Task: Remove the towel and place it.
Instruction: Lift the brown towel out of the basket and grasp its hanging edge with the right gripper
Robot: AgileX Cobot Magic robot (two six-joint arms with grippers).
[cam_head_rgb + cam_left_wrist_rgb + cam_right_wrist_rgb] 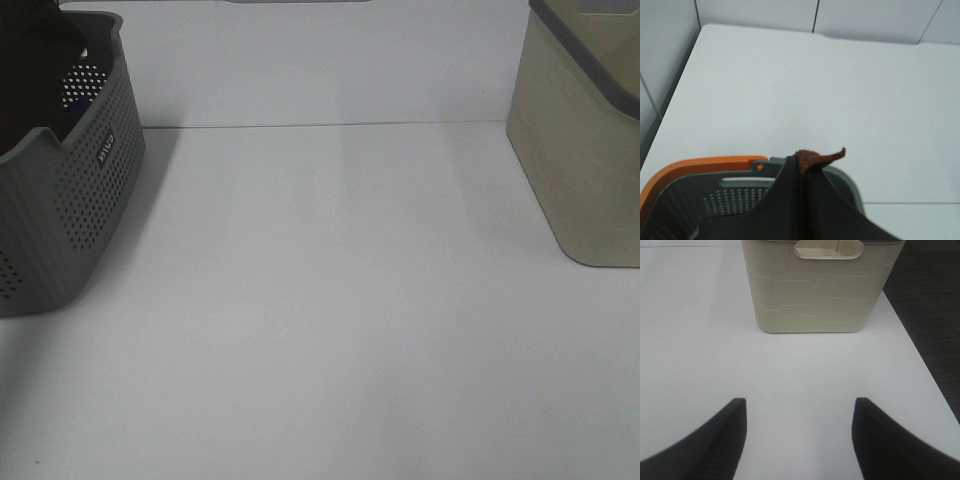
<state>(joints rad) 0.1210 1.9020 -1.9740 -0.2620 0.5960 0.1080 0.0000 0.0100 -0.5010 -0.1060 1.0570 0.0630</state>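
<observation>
Towel [816, 158]: only a brown tuft shows, pinched at the tip of the left gripper [802, 167], just above the rim of the grey basket [740, 182]. Jaws are clamped tight on the fabric, no gap. The rest of the cloth is hidden under the fingers in the left wrist view. In the high view a dark mass [35, 50] sits over the basket top at the far left edge; towel or arm, can't tell. My guess is the bulk is in the basket; none of it is on the table [330, 300].

An orange rim [700, 166] shows beside the grey basket in the wrist view only.

Right gripper [799, 407]: jaws wide apart, empty, well above bare table, facing the beige bin [815, 295] on the right. Not involved.

Step, my read: grasp made, extraction just starting. Next move is a lift straight up and high. The cloth may be long, so the tail must clear the rim before any sideways travel, or it drags the basket. Then carry to the open middle of the table and lay it down. The grip is on a thin corner, so slip is the risk; go slow.
</observation>
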